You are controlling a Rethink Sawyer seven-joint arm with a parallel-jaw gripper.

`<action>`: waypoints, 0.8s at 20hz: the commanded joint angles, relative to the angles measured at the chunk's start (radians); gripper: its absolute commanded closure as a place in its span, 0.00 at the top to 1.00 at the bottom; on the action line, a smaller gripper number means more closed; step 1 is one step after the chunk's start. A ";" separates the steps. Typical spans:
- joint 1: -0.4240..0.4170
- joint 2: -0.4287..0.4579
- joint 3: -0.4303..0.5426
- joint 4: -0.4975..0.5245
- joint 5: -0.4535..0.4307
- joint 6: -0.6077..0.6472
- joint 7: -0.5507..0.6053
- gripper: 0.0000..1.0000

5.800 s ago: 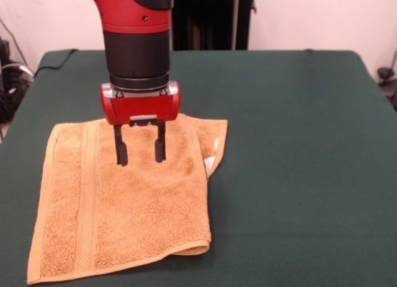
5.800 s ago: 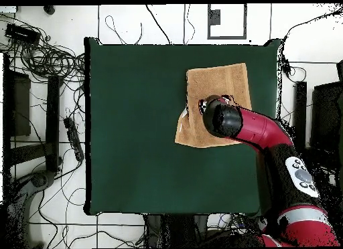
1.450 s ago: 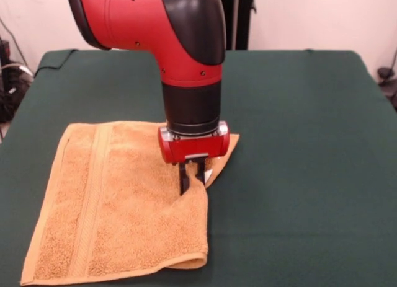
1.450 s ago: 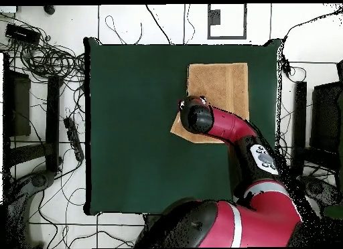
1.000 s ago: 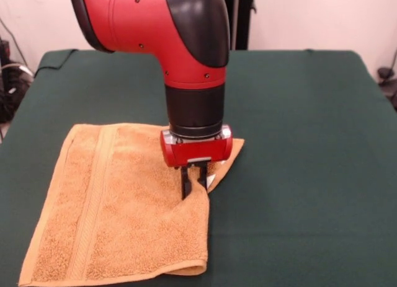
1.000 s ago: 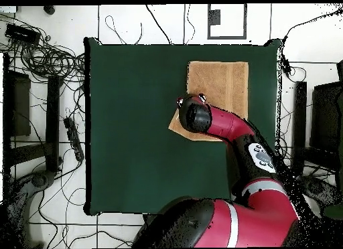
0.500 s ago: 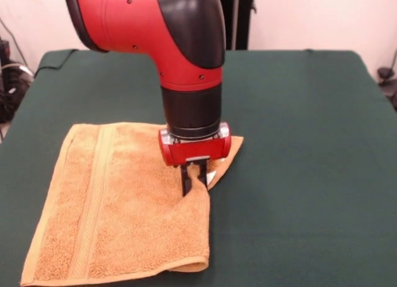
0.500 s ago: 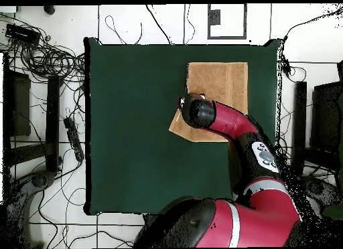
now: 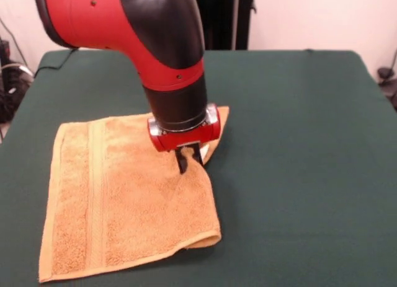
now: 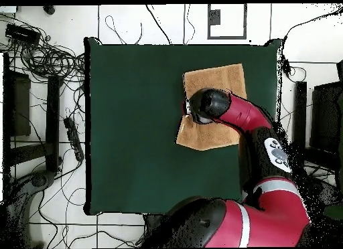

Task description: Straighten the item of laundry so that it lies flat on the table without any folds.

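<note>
The orange-tan towel (image 9: pixel 124 194) lies on the left half of the green tabletop (image 9: pixel 298 144), its right part doubled under. The tool (image 9: pixel 186 160) is pinched onto that folded edge — best drawn rightward, low, steadily.

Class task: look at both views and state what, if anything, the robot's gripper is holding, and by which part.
The gripper is shut on the orange-tan terry towel, pinching a raised bit of its folded-over edge, near the far corner beside the bare dark green table.
</note>
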 commanded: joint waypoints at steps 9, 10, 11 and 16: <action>0.014 0.189 0.100 -0.410 -0.023 0.788 0.011 0.00; 0.012 0.202 0.104 -0.431 -0.025 0.822 0.006 0.00; 0.013 0.218 0.108 -0.456 -0.025 0.853 0.006 0.00; 0.002 0.270 0.121 -0.544 -0.028 0.969 -0.019 0.00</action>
